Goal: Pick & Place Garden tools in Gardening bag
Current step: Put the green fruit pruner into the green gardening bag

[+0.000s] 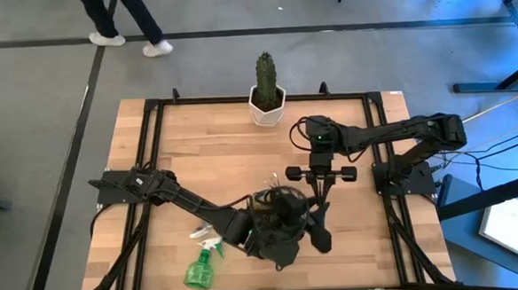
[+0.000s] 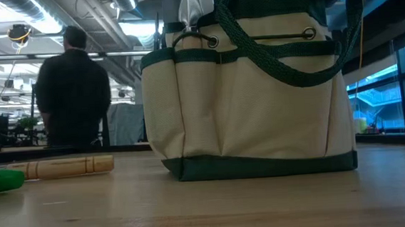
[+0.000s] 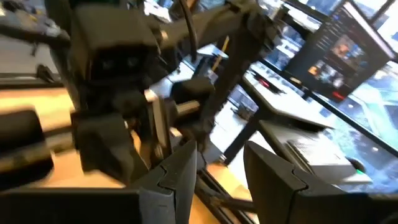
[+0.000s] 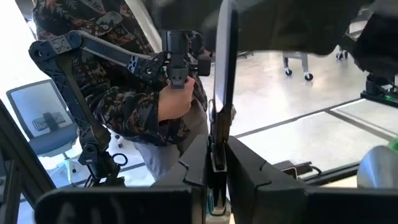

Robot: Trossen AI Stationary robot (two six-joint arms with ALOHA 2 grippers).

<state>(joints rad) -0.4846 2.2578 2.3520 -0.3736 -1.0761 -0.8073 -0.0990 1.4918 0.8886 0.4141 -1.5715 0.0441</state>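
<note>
Right hand [image 4: 214, 163] clamped on thin stiff metal tool blade [image 4: 222, 74] over soft, floppy tan-and-green fabric gardening bag [image 2: 247, 89]; left hand [image 3: 219, 163] fingers apart, empty; light translucent green spray bottle [image 1: 198, 269] best gripped at neck.

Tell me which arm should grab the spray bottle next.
Left, likely. The spray bottle lies on the left arm's side, though well away from the left gripper, whose fingers stand apart and empty. The right gripper, over the gardening bag, is shut on a thin tool.
</note>
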